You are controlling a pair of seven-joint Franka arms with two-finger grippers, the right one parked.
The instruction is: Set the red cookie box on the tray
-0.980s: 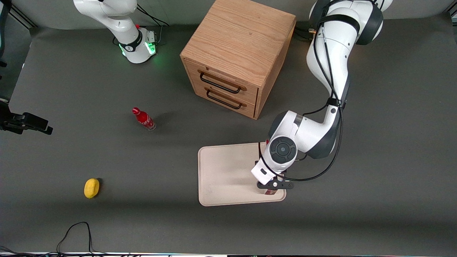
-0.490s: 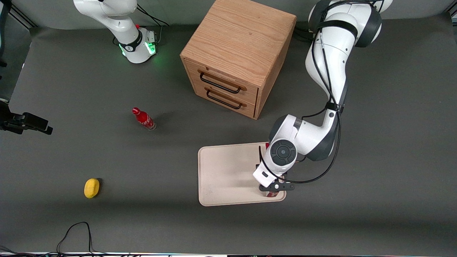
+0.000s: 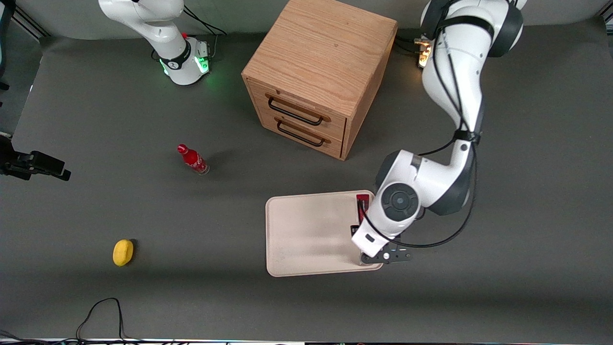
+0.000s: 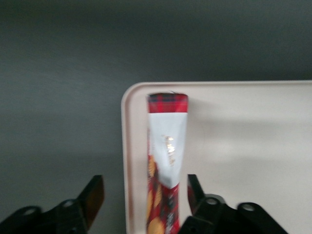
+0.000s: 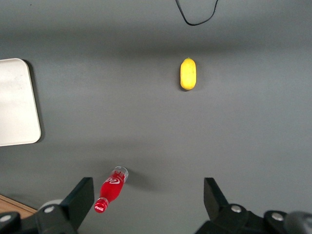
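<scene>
1. Gripper (image 4: pixel 141 200): I read it as wide apart and holding nothing. In the wrist view one finger (image 4: pixel 93 195) stands clear of the box over the table, the other (image 4: pixel 194 187) close beside the box over the tray.
2. Box (image 4: pixel 167 161): it stands on a narrow edge inside the tray (image 3: pixel 306 235), just beside the tray's rim at the working arm's end. Its long axis runs along that rim, from the edge nearest the front camera up toward the cabinet (image 3: pixel 316 72).
3. Key relation: the box lies directly between the spread fingers, its length pointing away from the wrist. I judge a straight lift clears it; any sideways drift could tip it.
4. Views compared: the front view shows only the box's top end (image 3: pixel 362 203); the arm hides the rest and the fingers. The wrist view shows the gaps on either side.
5. Also present: bottle (image 3: pixel 193 159), lemon (image 3: pixel 123 252), both well apart from the tray.
</scene>
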